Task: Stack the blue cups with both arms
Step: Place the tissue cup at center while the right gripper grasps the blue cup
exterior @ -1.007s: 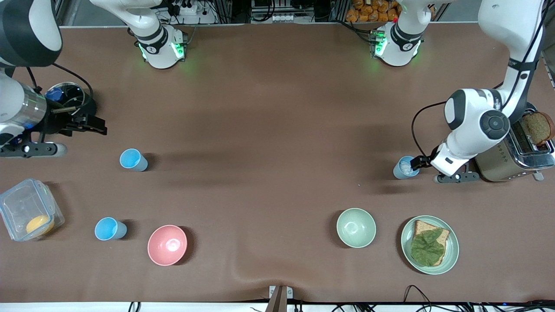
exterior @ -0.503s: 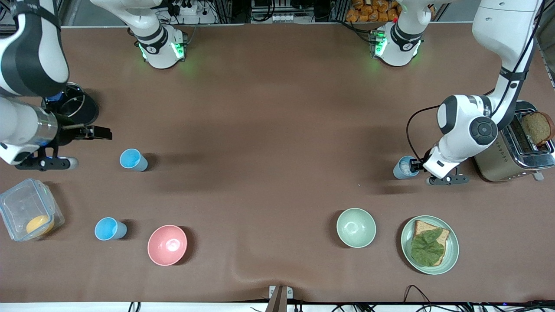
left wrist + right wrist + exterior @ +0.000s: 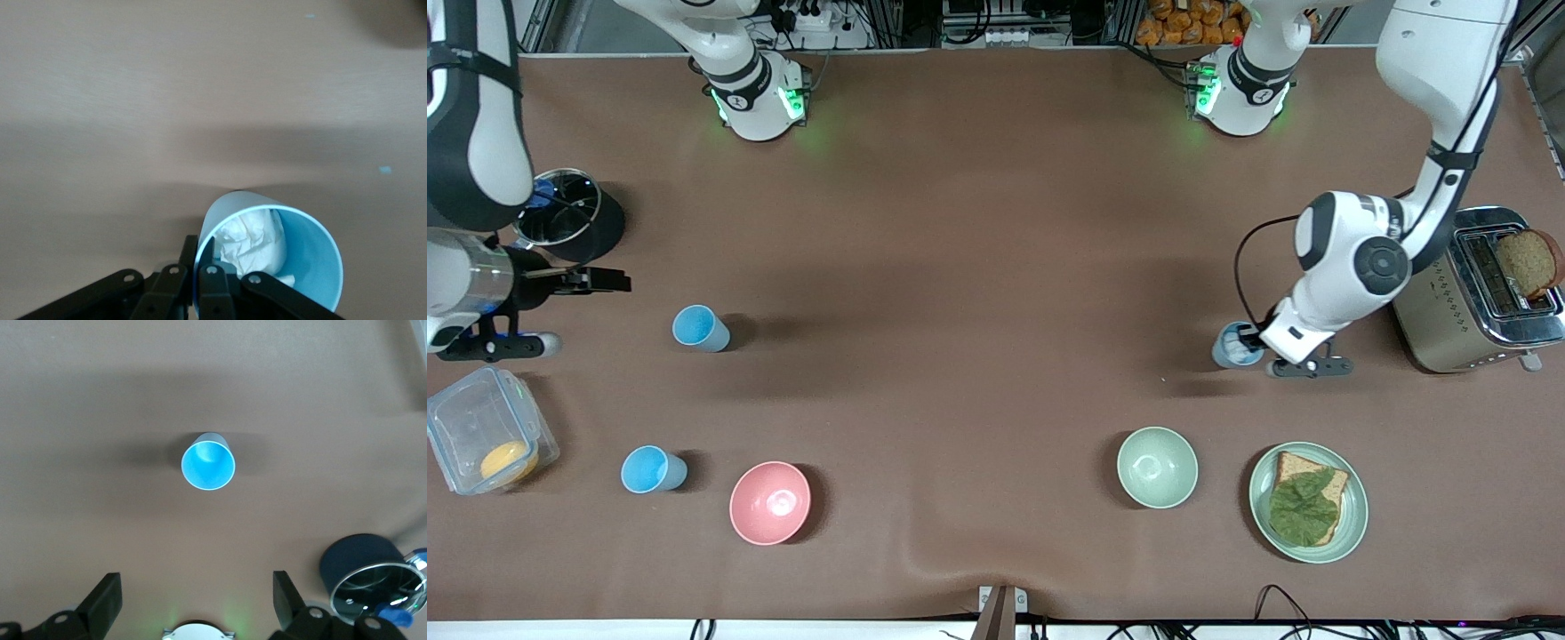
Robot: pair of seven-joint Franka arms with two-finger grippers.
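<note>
My left gripper (image 3: 1250,341) is shut on the rim of a greyer-blue cup (image 3: 1232,348) with crumpled white paper inside, beside the toaster. In the left wrist view one finger is inside and one outside the wall of the cup (image 3: 303,257) at the gripper (image 3: 200,263). Two light blue cups stand toward the right arm's end: one (image 3: 700,327) farther from the front camera, one (image 3: 653,469) nearer, beside the pink bowl. My right gripper (image 3: 615,281) is open and empty, up in the air beside the farther cup; that cup shows in the right wrist view (image 3: 208,462), out ahead of the gripper (image 3: 195,600).
A pink bowl (image 3: 770,502), a pale green bowl (image 3: 1157,467) and a green plate (image 3: 1357,516) with bread and lettuce lie along the front. A toaster (image 3: 1440,311) holds bread. A black pot (image 3: 569,213) and a clear container (image 3: 463,418) are at the right arm's end.
My left gripper has closed on the greyer-blue cup beside the toaster. My right gripper has shifted a little toward the front camera, beside the farther light blue cup.
</note>
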